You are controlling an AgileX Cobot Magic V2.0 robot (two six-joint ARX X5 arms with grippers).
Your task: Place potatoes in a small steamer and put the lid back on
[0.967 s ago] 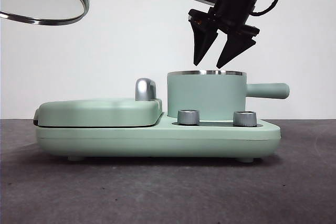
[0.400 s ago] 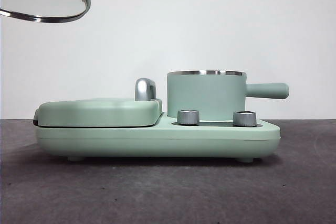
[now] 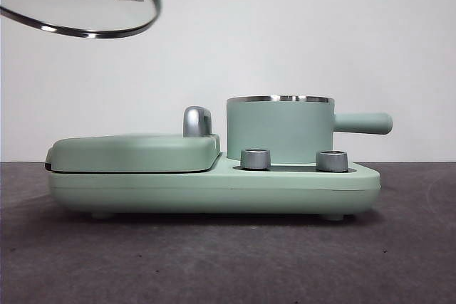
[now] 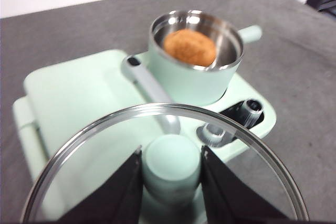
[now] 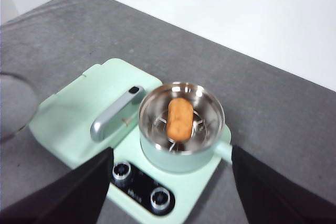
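An orange-brown potato (image 5: 179,118) lies inside the small mint-green steamer (image 5: 181,129), which stands uncovered on its base; the left wrist view shows the potato (image 4: 189,47) too. In the front view the steamer (image 3: 279,129) hides it. My left gripper (image 4: 171,153) is shut on the green knob (image 4: 172,163) of the glass lid (image 3: 78,5), holding it tilted in the air, high and to the left of the steamer. High above the steamer, my right gripper (image 5: 169,153) stands open and holds nothing; it is out of the front view.
The steamer sits on a mint-green cooker base (image 3: 214,190) with two steel dials (image 3: 256,159) at its front. Left of the steamer lies a flat griddle cover (image 3: 135,151) with a chrome handle (image 3: 197,120). Dark grey table surrounds the appliance.
The right gripper rose from just above the steamer and left the front view. The lid, held by the left gripper, shifted right toward the steamer.
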